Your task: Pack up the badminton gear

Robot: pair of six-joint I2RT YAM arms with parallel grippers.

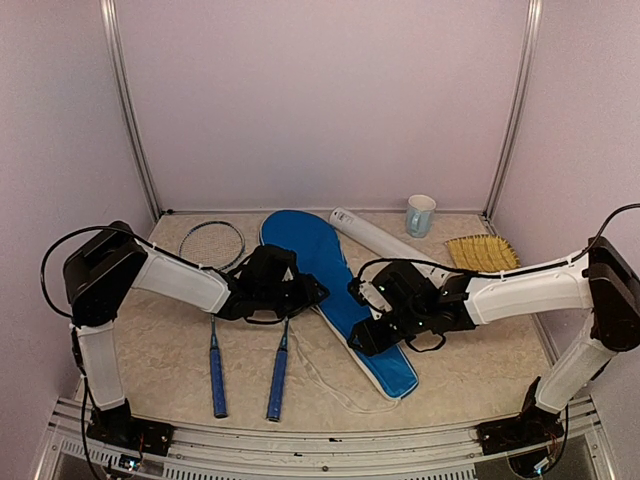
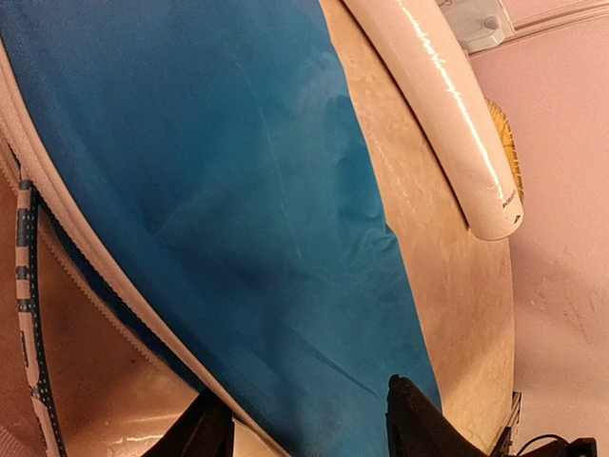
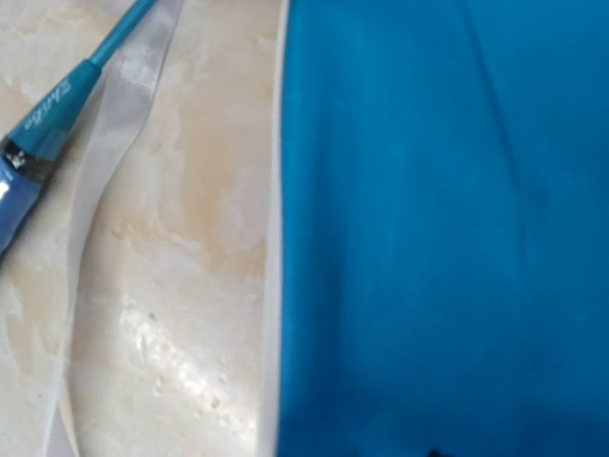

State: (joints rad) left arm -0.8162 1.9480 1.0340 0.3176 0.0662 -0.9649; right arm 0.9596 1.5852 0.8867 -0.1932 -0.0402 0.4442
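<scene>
A blue racket-shaped cover (image 1: 335,285) lies diagonally on the table. Two rackets with blue handles (image 1: 217,375) (image 1: 277,372) lie to its left, one head (image 1: 212,243) showing at the back. The long white tube (image 1: 385,240) lies behind the cover. My left gripper (image 1: 312,292) is at the cover's left edge. In the left wrist view it (image 2: 309,428) is open, its fingers either side of the blue fabric (image 2: 238,190). My right gripper (image 1: 362,338) hangs low over the cover's narrow end. Its wrist view shows fabric (image 3: 438,228) and a racket shaft (image 3: 48,124), not its fingers.
A pale blue mug (image 1: 420,215) stands at the back, right of the tube. A straw-coloured brush (image 1: 482,252) lies by the right wall. A thin pale strap (image 3: 105,162) trails on the table beside the cover. Pink walls close in three sides.
</scene>
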